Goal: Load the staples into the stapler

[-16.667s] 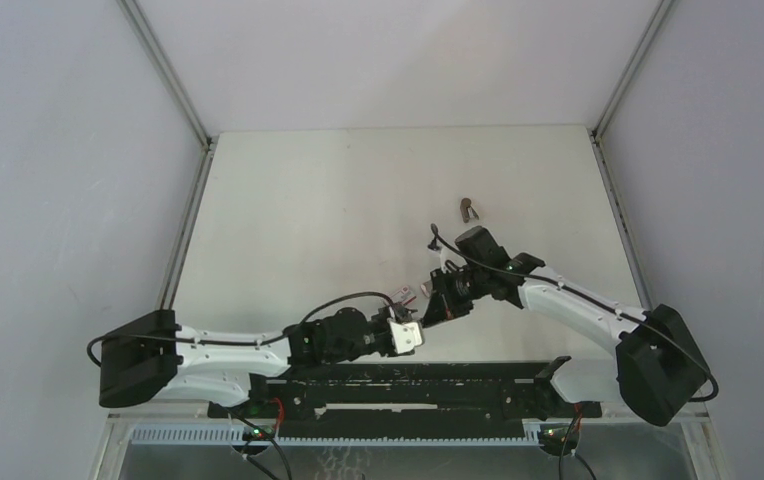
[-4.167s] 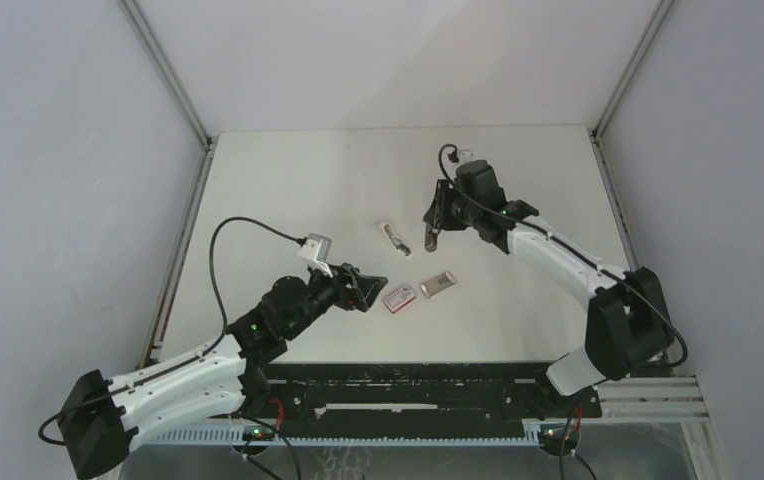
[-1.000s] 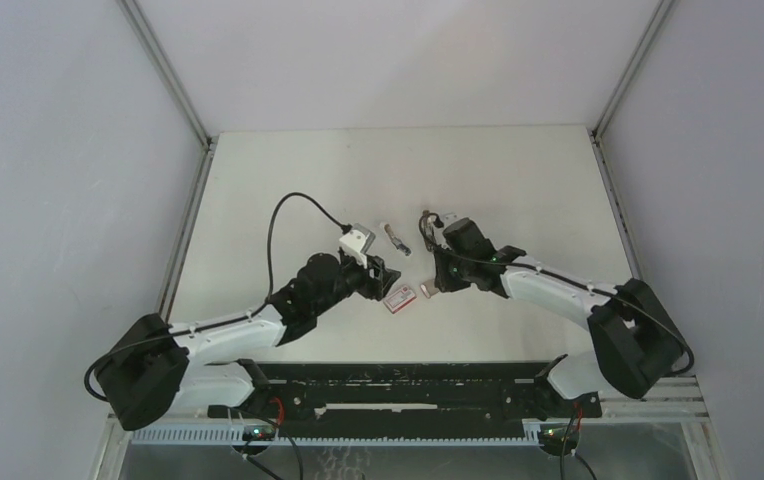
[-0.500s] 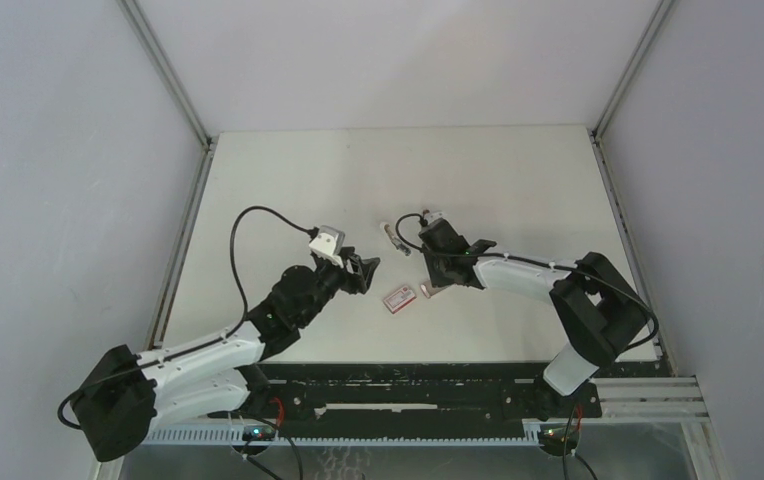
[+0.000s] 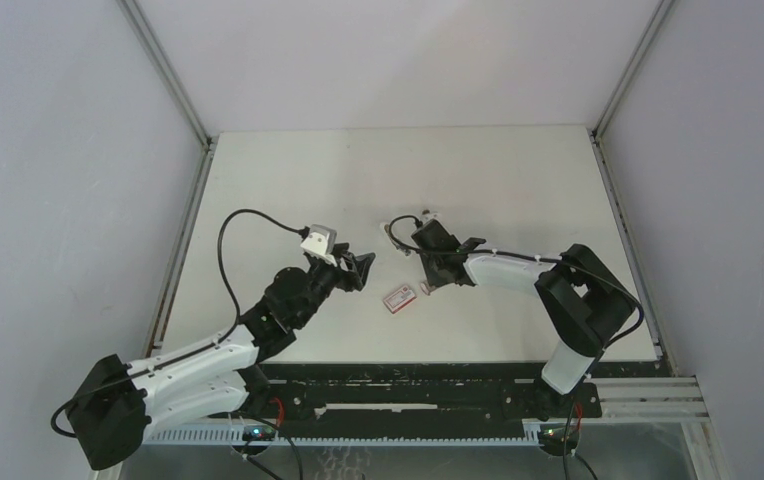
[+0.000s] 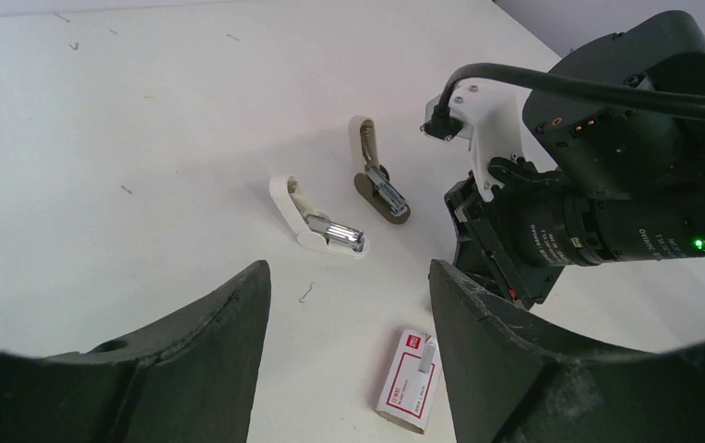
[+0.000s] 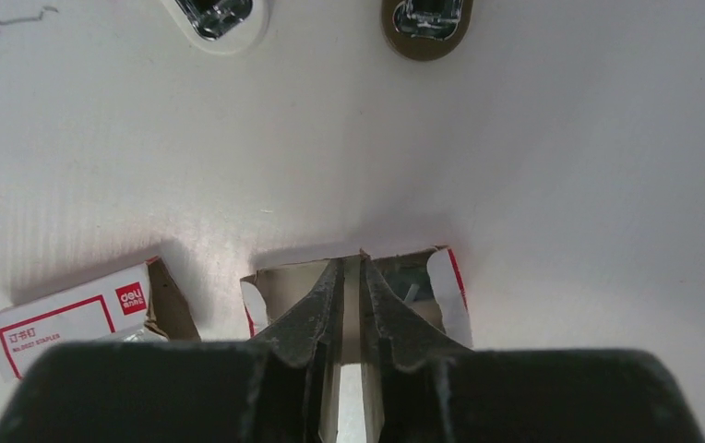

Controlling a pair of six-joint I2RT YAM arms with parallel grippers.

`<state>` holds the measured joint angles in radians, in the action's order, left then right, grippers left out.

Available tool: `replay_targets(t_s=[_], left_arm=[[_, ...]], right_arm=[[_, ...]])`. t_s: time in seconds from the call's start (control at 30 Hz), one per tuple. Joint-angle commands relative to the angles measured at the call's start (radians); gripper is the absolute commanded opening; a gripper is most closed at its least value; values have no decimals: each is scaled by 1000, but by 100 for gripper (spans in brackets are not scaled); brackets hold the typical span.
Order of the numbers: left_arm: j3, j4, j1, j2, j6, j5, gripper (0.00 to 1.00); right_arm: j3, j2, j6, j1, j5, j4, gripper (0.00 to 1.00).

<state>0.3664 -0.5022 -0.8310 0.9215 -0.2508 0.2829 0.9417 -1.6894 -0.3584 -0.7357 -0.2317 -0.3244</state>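
The right claw (image 7: 362, 263) is narrow: its two fingers stand nearly together with only a slit between them. Their tips are down inside the small open tray (image 7: 448, 291), at its far wall. The staples (image 7: 407, 277) show as a grey patch in that tray, just beside the fingers at their 3 o'clock. The view is too cramped to say whether the tips pinch a strip, the tray wall or nothing.

The stapler (image 6: 316, 224) lies on the table (image 5: 288, 180), hinged open with bright metal showing. It is at about 11 o'clock from the right claw and apart from it. A second opened piece with a brown base (image 6: 381, 185) lies just beside the stapler, at about 12 o'clock from that claw. The red-and-white box sleeve (image 6: 411, 380) lies at 9 o'clock of the tray, close but separate.

The left claw (image 6: 347, 277) stands wide and empty above the table. The stapler is near its 12 o'clock and the sleeve at its 5 o'clock.
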Motion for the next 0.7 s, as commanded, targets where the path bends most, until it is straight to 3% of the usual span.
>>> replay_targets(t_s=[0.0,0.67], left_arm=[[-25,-10,3,-22,15,23,68],[-23,-7,3,-19,13,24,68]], right_arm=[[32,5,-11,-14,-36,-17,9],[32,111,-19,-24,-48,-79,16]])
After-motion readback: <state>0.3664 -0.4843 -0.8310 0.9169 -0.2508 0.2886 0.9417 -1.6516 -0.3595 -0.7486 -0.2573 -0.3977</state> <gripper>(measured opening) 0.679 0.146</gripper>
